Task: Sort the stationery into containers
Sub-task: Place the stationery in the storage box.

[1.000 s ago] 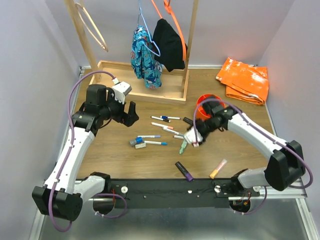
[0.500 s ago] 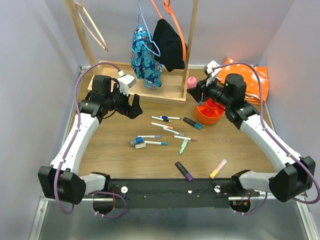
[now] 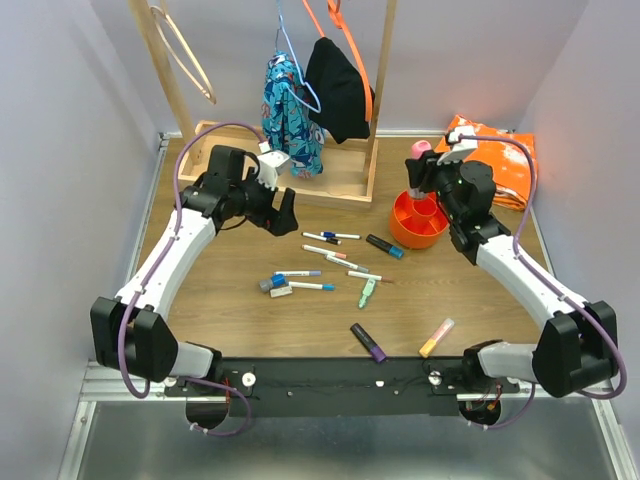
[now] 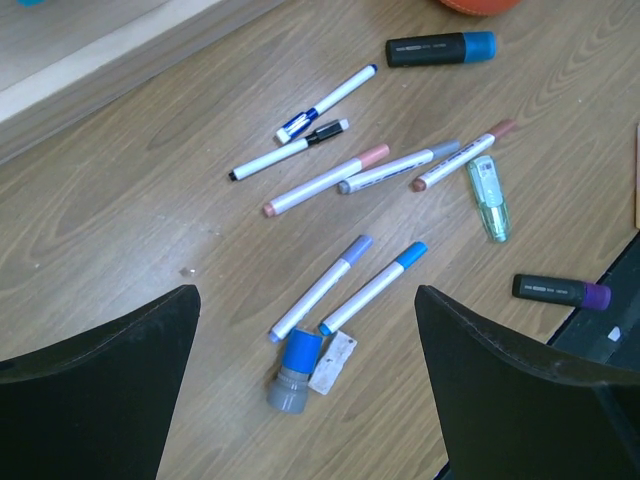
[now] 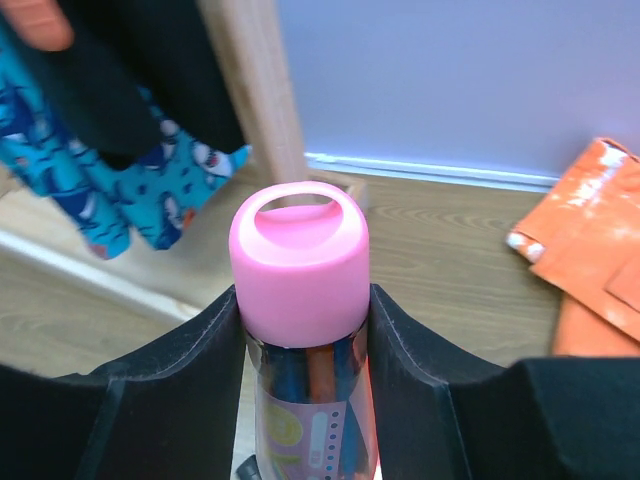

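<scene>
**Changes I logged against half a second before**
- Left gripper [image 3: 281,212]: it had shifted right, toward the loose pens. Its fingers [image 4: 100,400] were spread wide and held nothing, hanging above the table [image 3: 230,310].
- Items lying on the table: I saw none of them displaced.
- Right gripper [image 3: 419,168]: it had swung right, away from the rack base [image 3: 330,188]. It was now over the far side of the cup [image 3: 412,238], with its fingers pressed against the pink highlighter [image 5: 300,265].

**Lie of the stationery, left to right**
- Pens [image 3: 312,286]: flat on the table between the arms, loosely scattered. Their long axes ran mostly left to right, and several slanted slightly.
- Mint piece [image 3: 367,292]: flat, with its long axis roughly near to far and leaning a little.
- Purple highlighter [image 3: 368,342]: flat near the front edge and lying diagonally, with its purple end toward the near right.
- Black highlighter [image 3: 385,245]: flat just left of the cup, with its blue cap pointing right toward it.
- Pink highlighter: pinched at the body and not in the cup. In the wrist view its long axis stood upright, with the cap uppermost and clear of the fingertips.
</scene>
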Motion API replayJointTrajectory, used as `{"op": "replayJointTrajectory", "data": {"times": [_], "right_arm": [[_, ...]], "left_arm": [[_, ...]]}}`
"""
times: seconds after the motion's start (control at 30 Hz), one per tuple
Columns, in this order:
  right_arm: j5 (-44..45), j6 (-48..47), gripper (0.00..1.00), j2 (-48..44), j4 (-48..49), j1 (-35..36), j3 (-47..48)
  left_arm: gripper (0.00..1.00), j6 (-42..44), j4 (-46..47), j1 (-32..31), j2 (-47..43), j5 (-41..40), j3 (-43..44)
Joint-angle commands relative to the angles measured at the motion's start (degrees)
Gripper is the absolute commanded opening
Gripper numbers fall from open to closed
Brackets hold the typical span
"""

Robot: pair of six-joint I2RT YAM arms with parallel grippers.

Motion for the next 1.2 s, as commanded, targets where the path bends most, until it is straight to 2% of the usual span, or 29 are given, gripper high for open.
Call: {"op": "replayJointTrajectory", "data": {"times": [0.0, 0.47, 1.17], "right_arm": [[4.41, 0.64, 0.01, 2.50, 6.72, -2.26, -1.53], [4.24, -0.51, 0.01, 5.40, 13.58, -5.52, -9.18], [0.20, 2.22, 0.01, 11.65, 17.89, -7.80, -9.62]], "left_arm": [[0.97, 1.10, -0.06, -2.09, 1.35, -0.13, 2.43], [0.97, -0.75, 1.26, -3.85, 5.04, 0.13, 6.04], [0.97, 0.30, 1.00, -6.49, 7.24, -1.19, 6.39]]}}
